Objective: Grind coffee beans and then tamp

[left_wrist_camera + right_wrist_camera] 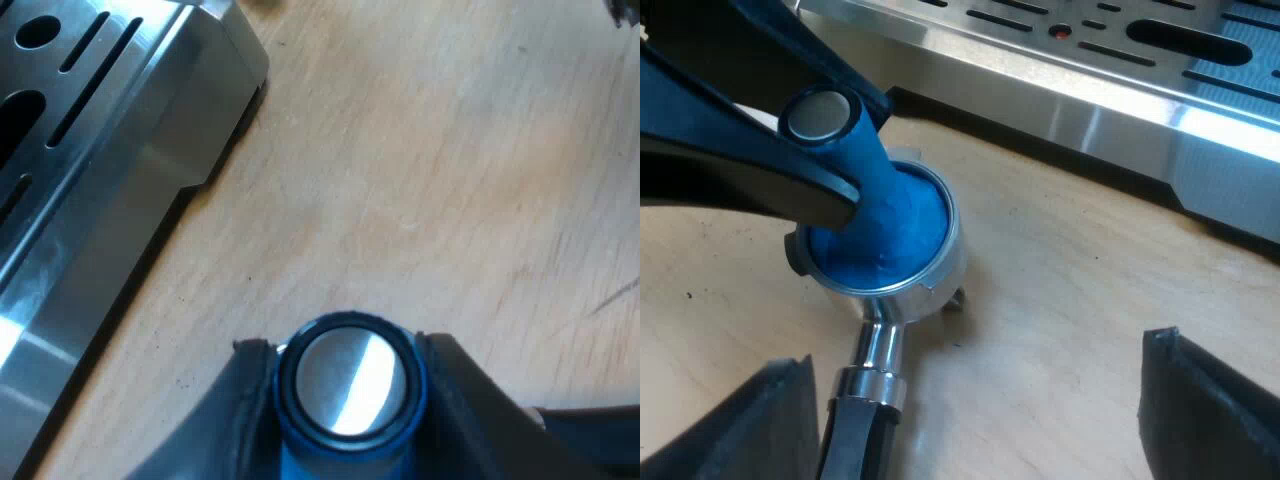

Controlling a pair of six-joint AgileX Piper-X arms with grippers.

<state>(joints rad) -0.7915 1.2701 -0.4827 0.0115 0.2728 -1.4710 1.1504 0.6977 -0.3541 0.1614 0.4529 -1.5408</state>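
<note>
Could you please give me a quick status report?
Left gripper shut on blue tamper, seated in holder. Right gripper open near handle. No obstruction.

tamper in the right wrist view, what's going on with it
The left gripper is shut on the blue tamper, pressing its base into the holder. The holder lies on the table in front of the machine. The right gripper is open close to the holder's handle and grips nothing. Tamping looks under way.
</note>
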